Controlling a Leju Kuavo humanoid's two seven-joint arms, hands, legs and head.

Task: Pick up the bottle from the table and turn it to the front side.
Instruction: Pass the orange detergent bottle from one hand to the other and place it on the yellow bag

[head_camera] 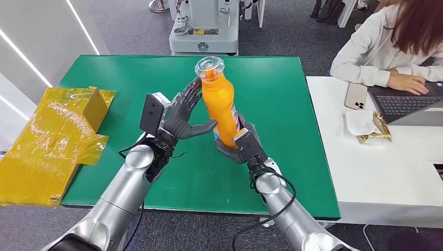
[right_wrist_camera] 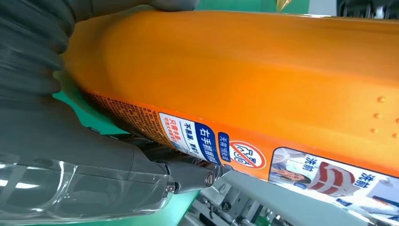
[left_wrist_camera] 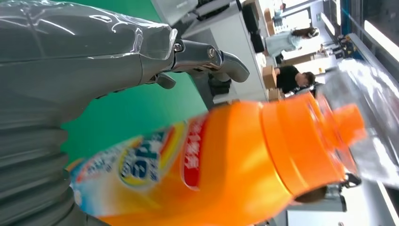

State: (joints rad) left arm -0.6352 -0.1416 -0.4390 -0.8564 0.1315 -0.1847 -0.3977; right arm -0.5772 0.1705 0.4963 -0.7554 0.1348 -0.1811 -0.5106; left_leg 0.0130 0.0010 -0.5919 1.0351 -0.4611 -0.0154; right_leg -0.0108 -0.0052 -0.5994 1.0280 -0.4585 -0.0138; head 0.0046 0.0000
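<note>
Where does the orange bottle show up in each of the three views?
Head view: orange bottle at centre, raised over the green table.
Left wrist view: bottle across the lower half, cap toward the right.
Right wrist view: bottle across the upper part.
Shared landmark: the green table.

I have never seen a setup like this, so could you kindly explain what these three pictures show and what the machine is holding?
This is a humanoid robot with two silver arms ending in many-fingered hands. The wide picture comes from a camera on its head, looking down at a green table. The other two come from cameras at its wrists. The right hand grips the lower part of an orange bottle, lifted off the table. The left hand is beside the bottle with fingers spread. A yellow wrapped box lies at the table's left edge. A person works at a laptop on the white desk nearby.
</note>
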